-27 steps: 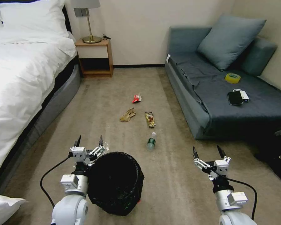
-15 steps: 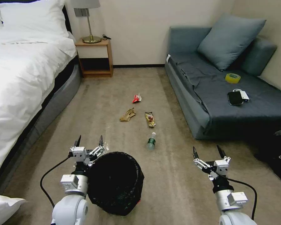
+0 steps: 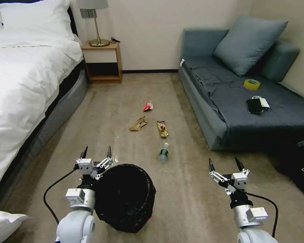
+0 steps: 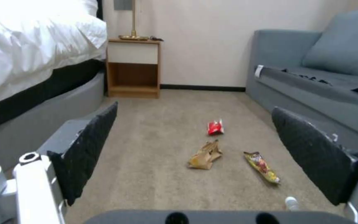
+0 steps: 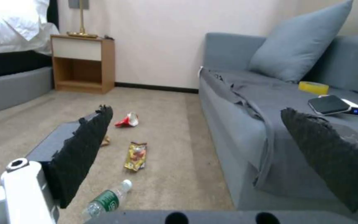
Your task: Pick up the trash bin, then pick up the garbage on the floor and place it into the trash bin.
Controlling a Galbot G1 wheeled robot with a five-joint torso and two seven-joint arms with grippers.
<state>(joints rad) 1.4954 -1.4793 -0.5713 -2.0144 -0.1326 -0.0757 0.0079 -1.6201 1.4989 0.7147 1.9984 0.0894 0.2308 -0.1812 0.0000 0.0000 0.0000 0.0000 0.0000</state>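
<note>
Round trash bin [image 3: 125, 197], crinkly blk liner, on carpet [image 3: 189, 202].

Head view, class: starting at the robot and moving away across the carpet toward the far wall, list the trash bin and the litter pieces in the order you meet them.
Trash bin → clear bottle → gold-brown snack wrapper → crumpled tan paper → red-and-white packet.
</note>
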